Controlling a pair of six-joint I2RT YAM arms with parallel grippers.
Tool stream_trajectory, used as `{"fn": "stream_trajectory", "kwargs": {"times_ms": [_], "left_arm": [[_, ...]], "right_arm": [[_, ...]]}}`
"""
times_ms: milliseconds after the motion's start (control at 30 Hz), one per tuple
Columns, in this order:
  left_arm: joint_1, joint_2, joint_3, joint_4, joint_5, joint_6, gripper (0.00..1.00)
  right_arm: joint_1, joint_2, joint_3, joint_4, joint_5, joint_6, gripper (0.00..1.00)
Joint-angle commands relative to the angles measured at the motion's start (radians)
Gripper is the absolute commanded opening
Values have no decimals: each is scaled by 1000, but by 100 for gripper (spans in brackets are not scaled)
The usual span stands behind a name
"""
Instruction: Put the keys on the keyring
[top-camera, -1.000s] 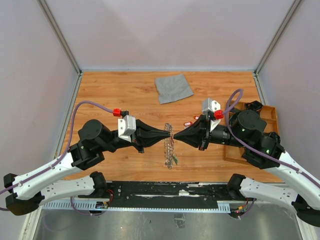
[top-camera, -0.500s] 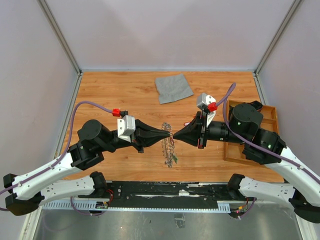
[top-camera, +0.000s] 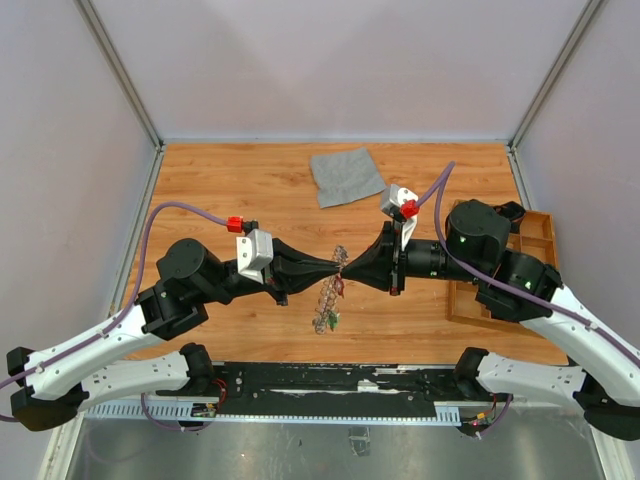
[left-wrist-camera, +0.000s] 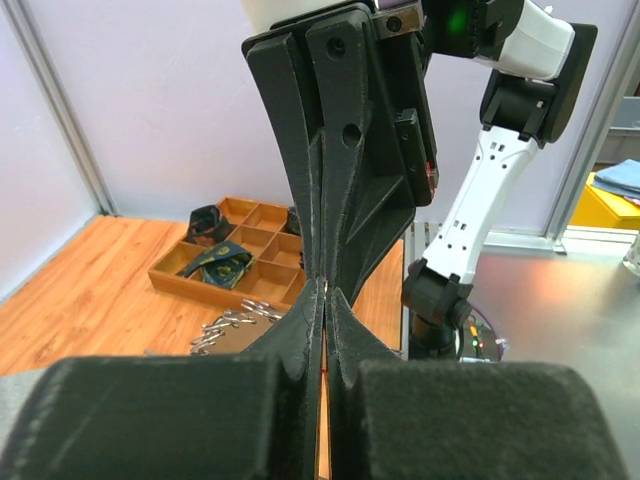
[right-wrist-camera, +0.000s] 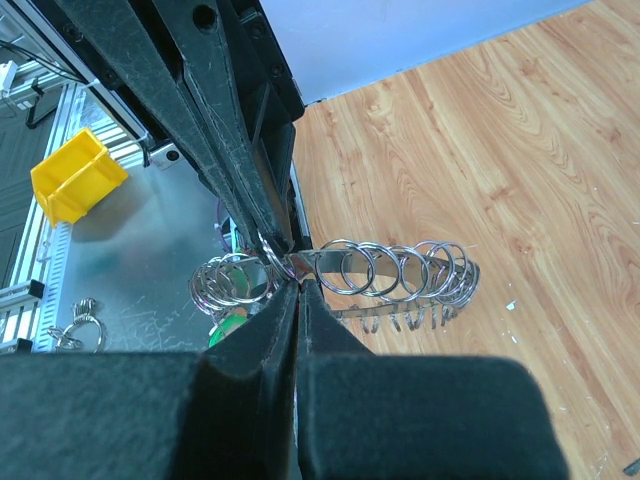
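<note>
From above, the left fingers (top-camera: 312, 266) and right fingers (top-camera: 368, 270) meet tip to tip over the bench (top-camera: 220, 190). Both are clenched on the upper rim of the keyring (top-camera: 328, 300), which slants down between them with tagged keys (top-camera: 335, 319) at its lower end.

In the left wrist view, the pinched tips touch, and the keyring shows low left, in front of a wooden tray (left-wrist-camera: 200, 278).

In the right wrist view, the ring's small loops fan rightward from the pinch.
</note>
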Motion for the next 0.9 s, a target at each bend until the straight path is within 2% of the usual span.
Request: {"fn": "stream_trajectory", "kwargs": {"times_ms": [0, 200, 300, 433, 633, 867], "left_arm": [[-9, -12, 12, 79, 9, 1, 1], [-9, -13, 14, 83, 11, -2, 0], [-9, -15, 14, 88, 12, -6, 1], [-9, -15, 8, 112, 11, -23, 1], [-9, -16, 2, 157, 32, -54, 0], [-10, -15, -1, 187, 51, -76, 0]], "right_arm": [[10, -7, 29, -15, 14, -15, 2], [10, -95, -9, 36, 63, -78, 19], [11, -133, -30, 64, 93, -120, 23], [11, -182, -90, 168, 88, -167, 24], [10, -196, -163, 327, -6, -212, 25], [11, -160, -175, 403, -110, -216, 25]]}}
